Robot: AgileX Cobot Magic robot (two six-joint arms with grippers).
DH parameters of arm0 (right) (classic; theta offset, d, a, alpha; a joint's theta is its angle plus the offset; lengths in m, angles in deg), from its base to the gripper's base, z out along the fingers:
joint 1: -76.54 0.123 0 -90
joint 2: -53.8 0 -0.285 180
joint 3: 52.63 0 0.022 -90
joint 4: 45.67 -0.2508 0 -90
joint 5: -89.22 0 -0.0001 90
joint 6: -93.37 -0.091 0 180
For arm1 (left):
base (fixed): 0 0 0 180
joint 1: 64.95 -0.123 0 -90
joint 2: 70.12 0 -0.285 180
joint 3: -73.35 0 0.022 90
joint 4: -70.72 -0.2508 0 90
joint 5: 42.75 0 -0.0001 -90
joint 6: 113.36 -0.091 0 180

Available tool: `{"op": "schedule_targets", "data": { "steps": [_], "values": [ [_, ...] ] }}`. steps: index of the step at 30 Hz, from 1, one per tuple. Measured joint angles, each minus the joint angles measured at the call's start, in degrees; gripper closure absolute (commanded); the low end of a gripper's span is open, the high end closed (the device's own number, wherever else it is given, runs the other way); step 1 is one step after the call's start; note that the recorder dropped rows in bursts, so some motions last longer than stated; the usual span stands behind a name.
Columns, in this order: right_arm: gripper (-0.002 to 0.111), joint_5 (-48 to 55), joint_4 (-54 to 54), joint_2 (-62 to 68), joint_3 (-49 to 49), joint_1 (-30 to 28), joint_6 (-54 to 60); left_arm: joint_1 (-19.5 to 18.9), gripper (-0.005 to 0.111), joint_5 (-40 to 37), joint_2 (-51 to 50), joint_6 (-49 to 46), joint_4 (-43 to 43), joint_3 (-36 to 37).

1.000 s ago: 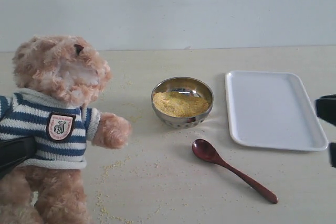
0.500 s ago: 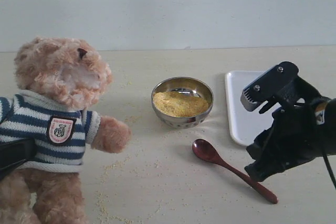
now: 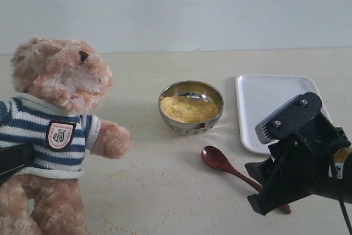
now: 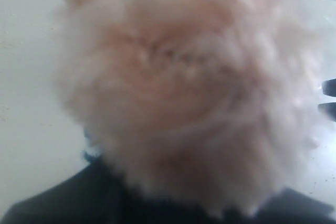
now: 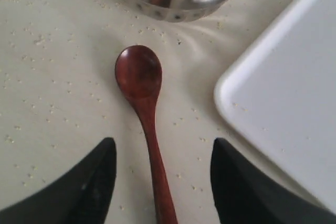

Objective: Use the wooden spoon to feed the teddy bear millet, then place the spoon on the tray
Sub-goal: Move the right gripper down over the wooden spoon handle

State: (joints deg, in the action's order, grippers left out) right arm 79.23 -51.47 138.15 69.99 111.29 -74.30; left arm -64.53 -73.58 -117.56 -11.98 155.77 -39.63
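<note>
Red-brown wooden spoon (image 5: 144,108) flat on the surface (image 3: 165,191), with the right end effector (image 5: 163,150) spread over its handle.

In the right wrist view the two black fingers (image 5: 100,177) stand apart, one on each side of the thin handle, and neither touches it. The spoon's oval bowl points toward the steel bowl (image 3: 190,127), which holds the millet (image 3: 188,108) in a mound; stray grains dot the surface around. The white tray (image 3: 264,103) lies just beside the steel bowl, with its near corner close to the spoon. The teddy bear (image 3: 60,130) is held upright by the left end effector, well apart on the left of the exterior view, muzzle turned toward the bowl. Blurred fur fills the left wrist view.
</note>
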Motion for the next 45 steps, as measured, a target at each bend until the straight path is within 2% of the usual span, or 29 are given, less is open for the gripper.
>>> {"op": "schedule_targets", "data": {
  "steps": [12,22,39,45],
  "values": [
    [0.054,-4.89,2.36,12.61,0.00,0.05,0.00,0.00,0.102,0.00,0.00,-0.44,0.00,0.00],
    [0.054,-8.45,2.76,16.31,0.00,0.05,0.24,0.00,0.102,0.00,0.00,-0.65,0.00,0.00],
    [0.054,-3.71,2.84,17.44,1.91,0.05,1.10,0.00,0.102,0.48,0.00,-1.53,0.00,0.00],
    [0.054,-3.47,2.84,17.44,1.91,-4.03,0.62,0.00,0.102,0.48,0.00,-1.53,0.00,0.00]
  ]
}}
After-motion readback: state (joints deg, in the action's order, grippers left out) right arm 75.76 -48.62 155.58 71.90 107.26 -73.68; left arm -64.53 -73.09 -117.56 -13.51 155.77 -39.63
